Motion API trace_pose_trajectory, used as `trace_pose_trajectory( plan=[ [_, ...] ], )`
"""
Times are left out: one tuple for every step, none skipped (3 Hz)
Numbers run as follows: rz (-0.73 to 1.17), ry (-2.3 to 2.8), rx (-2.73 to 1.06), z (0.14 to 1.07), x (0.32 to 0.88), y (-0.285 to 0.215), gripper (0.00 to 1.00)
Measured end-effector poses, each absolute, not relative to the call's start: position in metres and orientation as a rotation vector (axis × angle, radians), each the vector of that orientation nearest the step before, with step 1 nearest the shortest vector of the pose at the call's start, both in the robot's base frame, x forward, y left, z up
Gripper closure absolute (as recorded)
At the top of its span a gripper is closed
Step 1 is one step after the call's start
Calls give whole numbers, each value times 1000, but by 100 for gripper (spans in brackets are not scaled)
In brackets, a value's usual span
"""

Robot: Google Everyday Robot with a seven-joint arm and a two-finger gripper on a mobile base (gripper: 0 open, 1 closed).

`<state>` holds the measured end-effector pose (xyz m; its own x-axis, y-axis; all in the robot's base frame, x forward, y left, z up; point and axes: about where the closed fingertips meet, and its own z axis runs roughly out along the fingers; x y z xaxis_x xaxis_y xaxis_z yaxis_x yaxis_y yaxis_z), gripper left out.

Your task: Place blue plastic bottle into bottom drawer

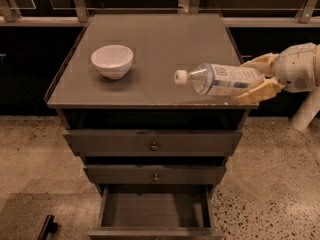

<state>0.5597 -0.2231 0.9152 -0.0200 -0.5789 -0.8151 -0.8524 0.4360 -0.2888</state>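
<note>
The blue plastic bottle (220,79) lies on its side in the air, white cap pointing left, above the front right part of the cabinet top (150,44). My gripper (256,78) comes in from the right and is shut on the bottle's base end, one cream finger above and one below. The bottom drawer (155,211) is pulled open at the foot of the cabinet and its inside shows nothing in it. The bottle is well above and to the right of the drawer.
A white round bowl (112,60) stands on the left of the cabinet top. Two upper drawers (152,143) with small round knobs are closed. Speckled floor lies on both sides. A dark object (47,226) lies on the floor at lower left.
</note>
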Motion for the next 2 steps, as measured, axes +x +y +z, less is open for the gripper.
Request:
trace_pose_trajectory(
  plan=[
    [389, 1720, -1184, 886, 544, -220, 100],
    [447, 1754, -1039, 826, 519, -219, 100]
  ],
)
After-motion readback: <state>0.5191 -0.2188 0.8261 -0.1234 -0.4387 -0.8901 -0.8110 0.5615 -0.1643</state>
